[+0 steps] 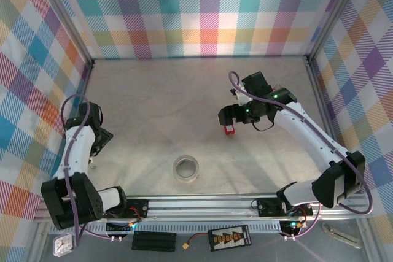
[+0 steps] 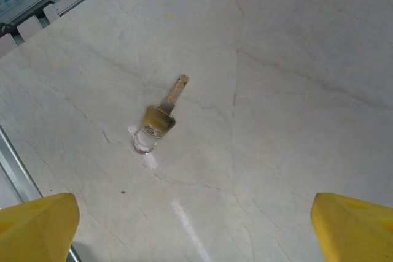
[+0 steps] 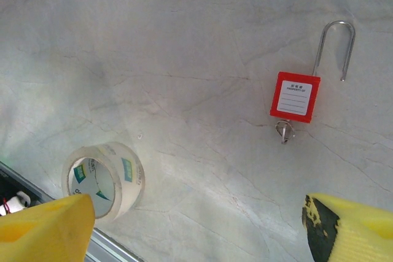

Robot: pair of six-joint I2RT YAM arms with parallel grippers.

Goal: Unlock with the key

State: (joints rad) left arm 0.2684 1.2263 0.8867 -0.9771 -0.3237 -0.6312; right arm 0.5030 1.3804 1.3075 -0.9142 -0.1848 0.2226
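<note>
The left claw (image 2: 195,230) is wide open above the key (image 2: 161,118), which lies flat near the left edge of the tabletop (image 2: 295,59) — bare surface all around it. The right claw (image 3: 196,231), open too, hangs over the red padlock (image 3: 295,96) toward the middle; a tape roll (image 3: 104,179) lies well apart, by the near edge.

- Red rectangular padlock with steel shackle (image 1: 230,129): flat on the pale marbled stone surface (image 1: 153,102), right of centre; small steel key (image 3: 284,132) in its underside.
- Clear plastic tape roll (image 1: 186,169): left of the padlock, nearer the arm bases, well apart.
- Brass key on a wire ring (image 2: 161,116): flat on the surface, near the metal edge rail (image 2: 12,164).
</note>
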